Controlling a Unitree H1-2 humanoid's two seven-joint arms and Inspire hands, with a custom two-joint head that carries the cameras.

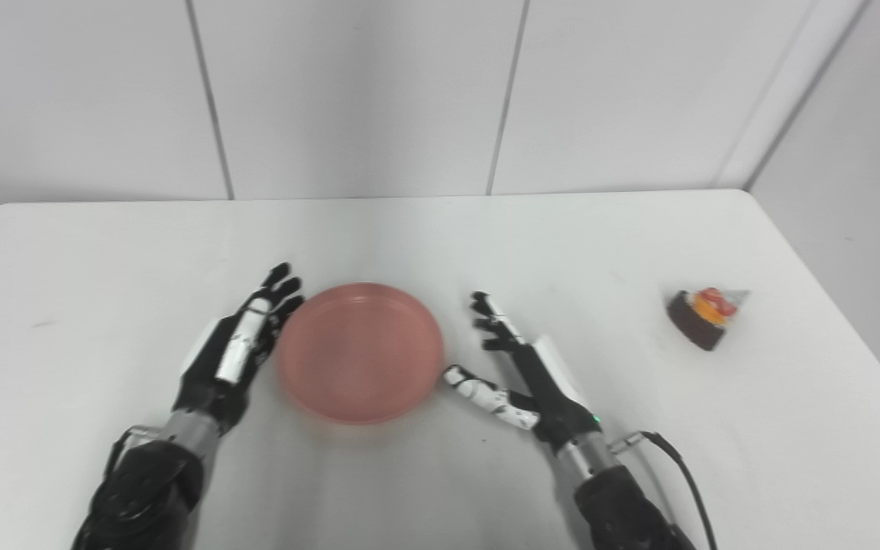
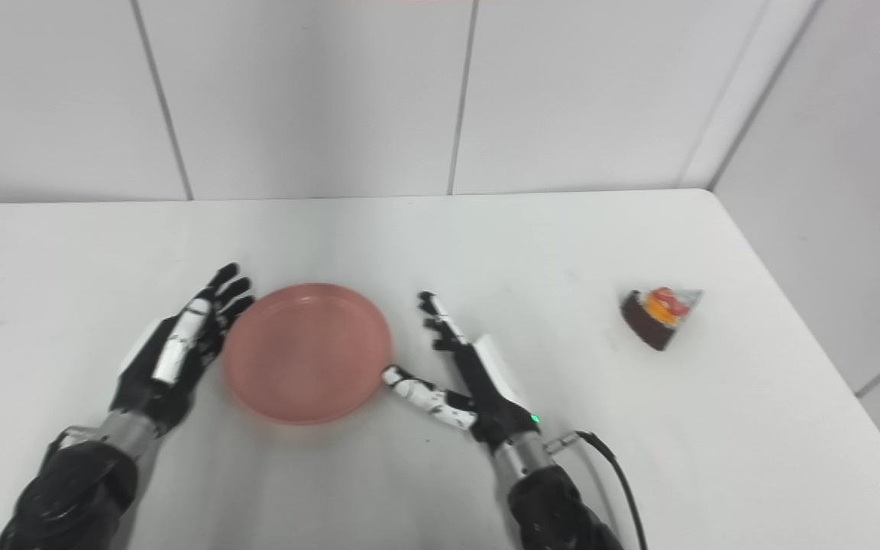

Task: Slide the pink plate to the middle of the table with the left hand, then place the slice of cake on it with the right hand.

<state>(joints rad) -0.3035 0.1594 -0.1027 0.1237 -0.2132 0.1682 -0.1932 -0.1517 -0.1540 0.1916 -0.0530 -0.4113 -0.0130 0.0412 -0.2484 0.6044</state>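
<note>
A round pink plate lies flat near the middle of the white table. My left hand rests edge-on against the plate's left rim, fingers straight and apart, holding nothing. My right hand stands just right of the plate, fingers extended, its thumb reaching toward the plate's right rim; it holds nothing. The slice of cake, dark with orange and red topping, lies far to the right near the table's right edge, well apart from both hands.
White panelled walls rise behind the table's far edge. A black cable trails from my right wrist. The table's right edge runs close beside the cake.
</note>
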